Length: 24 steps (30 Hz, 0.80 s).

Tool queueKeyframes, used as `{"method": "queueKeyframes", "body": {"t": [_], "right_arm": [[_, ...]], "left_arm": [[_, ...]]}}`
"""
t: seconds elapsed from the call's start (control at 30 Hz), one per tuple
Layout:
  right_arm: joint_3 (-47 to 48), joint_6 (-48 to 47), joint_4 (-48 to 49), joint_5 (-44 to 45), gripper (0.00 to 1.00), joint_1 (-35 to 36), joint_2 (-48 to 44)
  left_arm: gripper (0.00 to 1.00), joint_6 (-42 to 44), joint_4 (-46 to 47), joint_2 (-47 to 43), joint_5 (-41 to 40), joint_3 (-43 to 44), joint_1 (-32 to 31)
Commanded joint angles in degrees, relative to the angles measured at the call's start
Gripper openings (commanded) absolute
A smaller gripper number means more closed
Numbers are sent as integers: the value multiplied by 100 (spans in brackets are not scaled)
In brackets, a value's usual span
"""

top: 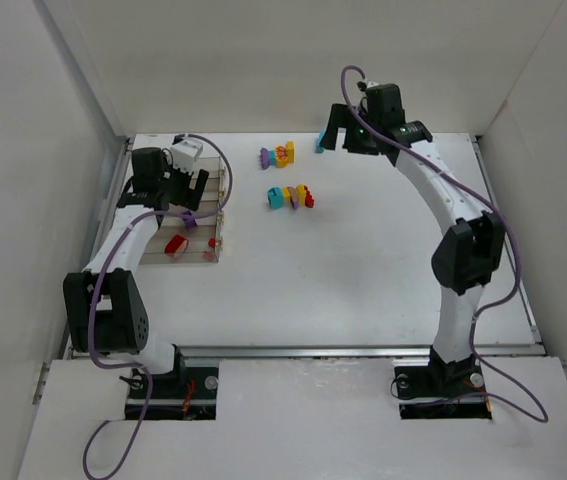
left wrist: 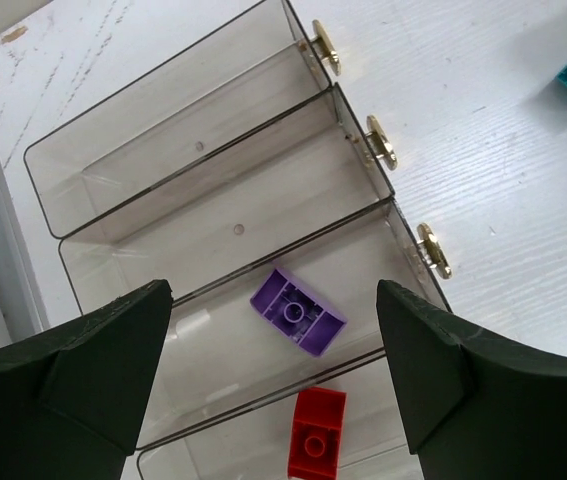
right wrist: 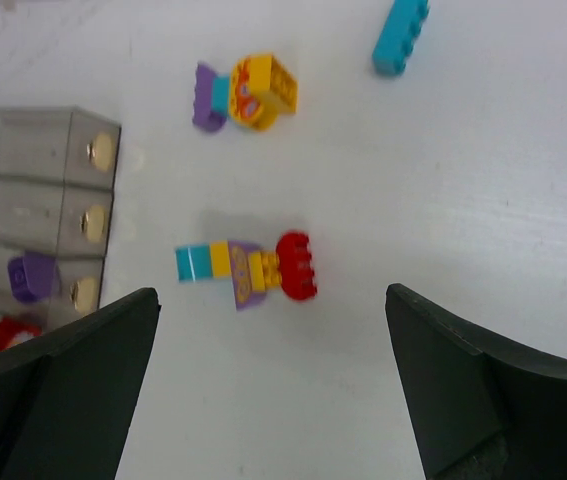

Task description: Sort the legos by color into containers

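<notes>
Tabletop (top: 363,280): white, walled on three sides; it carries the bins and the loose bricks.
Bins (top: 221,200): four clear, smoky troughs joined side by side, on the left side of the tabletop, with brass knobs (left wrist: 380,143) on the ends facing the middle.
Left claw (left wrist: 273,300): fingers spread wide, gripping nothing. It hangs over the bins, and the purple brick shows between the fingers.
Right claw (right wrist: 271,297): fingers spread wide, gripping nothing. It hangs over the far middle of the tabletop, looking down on the loose bricks.
Row (right wrist: 248,268): cyan, yellow, purple and red pieces stuck together, on the tabletop to the right of the bins and apart from them.
Clump (right wrist: 243,95): purple, cyan and yellow-orange pieces joined, farther back than the row.
Cyan brick (right wrist: 400,37): long, lying alone on the tabletop, farthest back, near the right claw in the top view.
Purple brick (left wrist: 298,311): hollow side up, in the second bin from the near end.
Red brick (left wrist: 317,432): in the nearest bin, next to the purple brick's bin.
</notes>
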Motion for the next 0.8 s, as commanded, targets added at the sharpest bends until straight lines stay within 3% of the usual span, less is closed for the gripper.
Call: {"method": "queueKeyframes", "body": {"t": [0.0,0.1,0.27,0.47,0.57,0.77], "right_arm": [[1102,506,-86,726,100,-85,801],[1903,884,-87,1447,100,-86,1663],[2317,1772,886,2318,100,-86,2554],[2807,2984,2152,2671,100,90,3492],[3600,3615,2206,2741,100,231,4117],[3548,4849,2321,2995,100,231,4444]], "left_arm": [[81,97,-164,-232,141,281,-64],[81,97,-287,-232,141,334,-64],[81,97,-348,-180,36,334,-64],[81,149,-401,-180,-78,387,-64],[81,149,-401,-65,-140,509,-64],[81,149,-401,93,-307,668,-64]]}}
